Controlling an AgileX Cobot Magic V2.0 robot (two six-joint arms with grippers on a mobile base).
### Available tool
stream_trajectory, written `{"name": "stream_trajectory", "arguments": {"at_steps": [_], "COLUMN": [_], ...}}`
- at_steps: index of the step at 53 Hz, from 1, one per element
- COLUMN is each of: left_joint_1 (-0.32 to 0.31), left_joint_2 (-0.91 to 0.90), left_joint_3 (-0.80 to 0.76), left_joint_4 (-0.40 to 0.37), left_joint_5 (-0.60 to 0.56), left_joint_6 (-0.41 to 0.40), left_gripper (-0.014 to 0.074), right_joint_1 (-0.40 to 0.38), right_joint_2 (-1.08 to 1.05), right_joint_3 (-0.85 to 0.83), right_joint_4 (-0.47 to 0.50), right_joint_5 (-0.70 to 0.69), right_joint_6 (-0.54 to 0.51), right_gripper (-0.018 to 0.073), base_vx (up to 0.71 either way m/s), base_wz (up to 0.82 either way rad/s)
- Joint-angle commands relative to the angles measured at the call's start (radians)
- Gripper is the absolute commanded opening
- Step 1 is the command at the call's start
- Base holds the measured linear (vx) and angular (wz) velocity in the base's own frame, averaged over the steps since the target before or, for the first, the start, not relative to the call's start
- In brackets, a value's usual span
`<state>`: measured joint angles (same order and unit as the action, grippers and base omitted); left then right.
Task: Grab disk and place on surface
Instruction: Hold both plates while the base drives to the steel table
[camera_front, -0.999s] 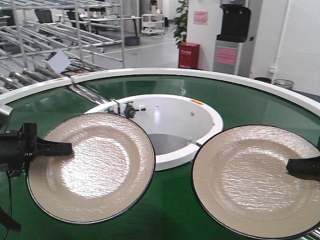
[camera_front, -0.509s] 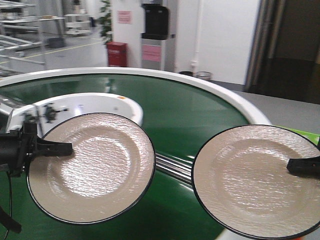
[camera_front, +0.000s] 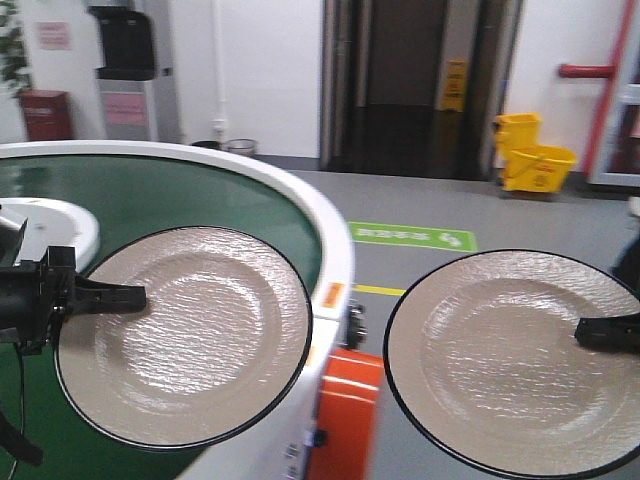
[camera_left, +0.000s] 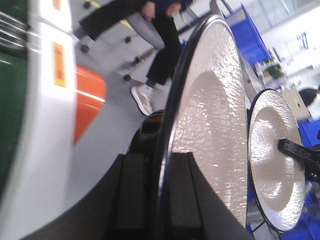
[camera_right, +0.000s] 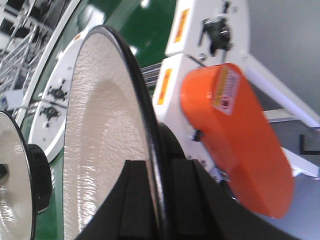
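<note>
Two cream disks with black rims hang side by side in the air. My left gripper (camera_front: 122, 296) is shut on the left rim of the left disk (camera_front: 185, 335). In the left wrist view, that rim sits between the black pads of the left gripper (camera_left: 161, 167), and the left disk's (camera_left: 210, 125) face stands edge-on. My right gripper (camera_front: 598, 332) is shut on the right rim of the right disk (camera_front: 500, 360). The right wrist view shows the right gripper (camera_right: 161, 172) clamping the right disk (camera_right: 105, 140). The steel surface is out of view.
The green conveyor belt (camera_front: 150, 195) with its white outer rim (camera_front: 322, 255) lies at the left, under the left disk. An orange cover (camera_front: 345, 410) sits on its side. Grey floor, a green floor sign (camera_front: 412, 236), yellow mop buckets (camera_front: 535, 160) and a person's legs (camera_left: 160, 55) are around.
The whole view has swung to the right: the conveyor slid left, and the floor, doorway and yellow buckets came in. Both disks stay gripped at the same places in the view.
</note>
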<state>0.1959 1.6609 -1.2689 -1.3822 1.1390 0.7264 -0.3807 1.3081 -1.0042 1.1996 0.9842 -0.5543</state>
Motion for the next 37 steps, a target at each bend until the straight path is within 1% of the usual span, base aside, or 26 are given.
{"name": "stream_trajectory", "arguments": {"at_steps": [1, 37], "left_joint_1": [-0.008, -0.008], "left_joint_2": [-0.054, -0.054], "left_joint_3": [-0.026, -0.026], "left_joint_4": [-0.138, -0.138], "left_joint_5": [0.046, 0.046], "left_joint_6": [-0.017, -0.017], "left_gripper": [-0.0006, -0.0006], "right_joint_1": [-0.003, -0.003], "right_joint_2": [-0.035, -0.035], "right_joint_3": [-0.032, -0.032], "right_joint_4": [0.119, 0.119], "right_joint_5": [0.006, 0.006], "right_joint_6": [0.007, 0.007], "right_gripper": [-0.0009, -0.0009], "base_vx": [-0.16, -0.13], "base_wz": [-0.61, -0.62]}}
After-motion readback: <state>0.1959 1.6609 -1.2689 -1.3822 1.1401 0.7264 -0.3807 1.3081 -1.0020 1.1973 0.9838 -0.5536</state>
